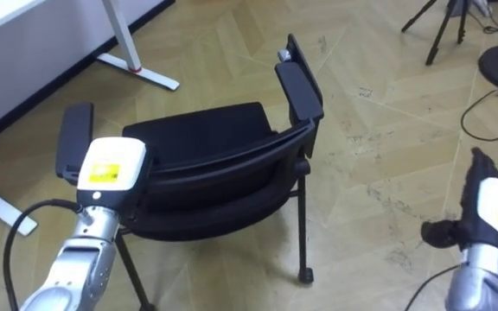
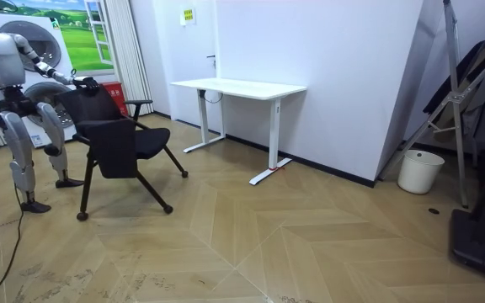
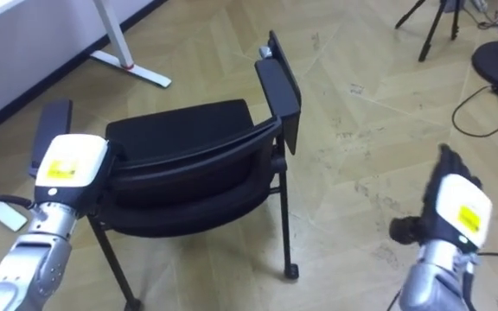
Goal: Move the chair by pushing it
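The black chair (image 1: 199, 131) stands on the herringbone wood floor (image 1: 379, 138), directly in front of the robot, with its backrest (image 1: 232, 166) nearest the robot and its seat facing away. One padded armrest (image 1: 301, 86) runs along the chair's right side and the other armrest (image 1: 74, 138) along its left. In the room view the chair sits at the room view's left, its seat turned towards the white desk (image 2: 238, 87) by the wall, well apart from it.

The left hand (image 1: 111, 166) is at the top left corner of the backrest, back of the hand up. Its fingers are hidden beyond the hand and the chair, so I cannot tell whether they grip. The right hand (image 1: 493, 212) hangs over bare floor to the right of the chair, clear of it. Its fingers look straight and apart, holding nothing, with the thumb sticking out sideways.

A tripod (image 1: 443, 26) stands at the far right, and a white bucket (image 2: 419, 171) stands by the wall.
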